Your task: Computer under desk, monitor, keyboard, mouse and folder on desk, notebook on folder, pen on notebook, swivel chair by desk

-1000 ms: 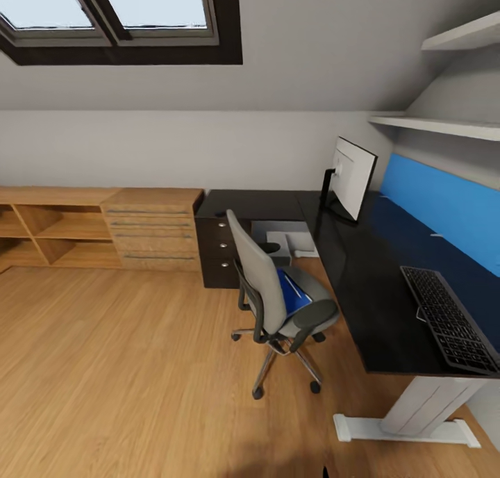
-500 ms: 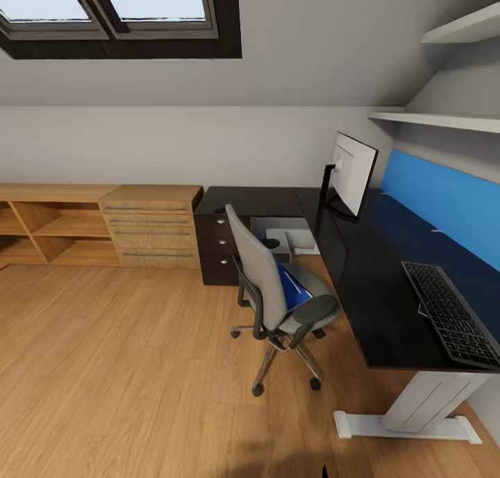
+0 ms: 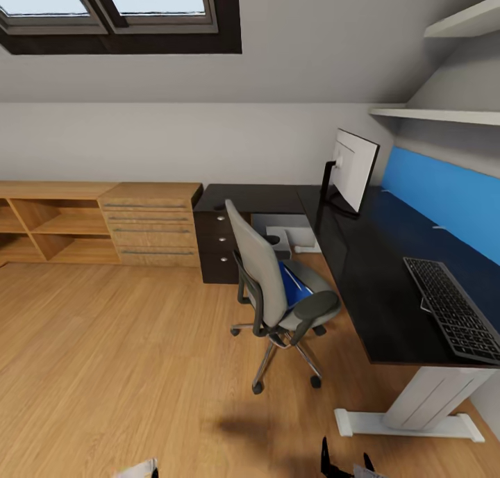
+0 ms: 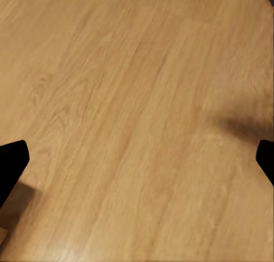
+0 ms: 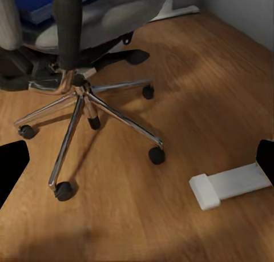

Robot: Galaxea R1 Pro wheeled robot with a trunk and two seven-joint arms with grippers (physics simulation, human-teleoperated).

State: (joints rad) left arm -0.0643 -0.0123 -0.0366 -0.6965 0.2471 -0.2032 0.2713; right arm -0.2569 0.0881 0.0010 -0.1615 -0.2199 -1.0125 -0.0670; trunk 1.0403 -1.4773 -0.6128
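The grey swivel chair [image 3: 267, 283] stands beside the black desk [image 3: 361, 269], its back turned to me. A blue folder [image 3: 297, 292] lies on its seat. On the desk, the monitor [image 3: 354, 172] stands at the far end and the keyboard [image 3: 455, 311] lies at the near end. The light-grey computer [image 3: 278, 236] sits under the desk. Mouse, notebook and pen are too small to tell or out of view. My right gripper [image 3: 345, 462] [image 5: 137, 162] is open, low over the floor facing the chair's star base [image 5: 85, 102]. My left gripper [image 4: 137, 159] is open over bare floorboards.
Light wooden low cabinets [image 3: 149, 224] line the far wall on the left, next to the desk's dark drawer unit [image 3: 217, 249]. The desk's white foot [image 3: 406, 422] [image 5: 228, 185] juts onto the floor near my right gripper. Open wooden floor [image 3: 118, 353] spreads to the left.
The view has shifted slightly, so the camera moved. My right gripper's fingertips and a bit of my left arm now show at the lower edge. Chair and desk things stay put.
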